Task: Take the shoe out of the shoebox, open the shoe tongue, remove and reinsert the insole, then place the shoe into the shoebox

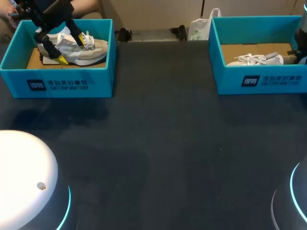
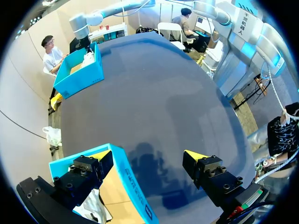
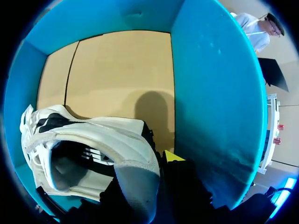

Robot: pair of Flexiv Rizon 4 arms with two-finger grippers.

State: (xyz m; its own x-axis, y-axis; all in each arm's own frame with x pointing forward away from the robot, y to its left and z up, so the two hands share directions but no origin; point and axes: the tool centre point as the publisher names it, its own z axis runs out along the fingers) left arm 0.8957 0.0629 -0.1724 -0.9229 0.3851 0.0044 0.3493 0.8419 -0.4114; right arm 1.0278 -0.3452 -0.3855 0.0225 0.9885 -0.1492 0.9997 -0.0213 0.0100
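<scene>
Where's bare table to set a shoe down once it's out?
Bare: the table between the left shoebox and right shoebox, and in front of both. Crowded: inside the boxes, left shoe under the left hand, right shoe opposite.

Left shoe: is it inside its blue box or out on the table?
Inside. The white shoe lies within the blue walls of the left shoebox, with the open left gripper over that box.

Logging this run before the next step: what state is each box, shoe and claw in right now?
left shoebox: open, shoe inside.
left shoe: upright in that box.
left claw: open, empty, above that box.
right shoebox: open, shoe inside.
right shoe: on its box floor.
right claw: down in the box at the shoe's heel; grip unclear.
</scene>
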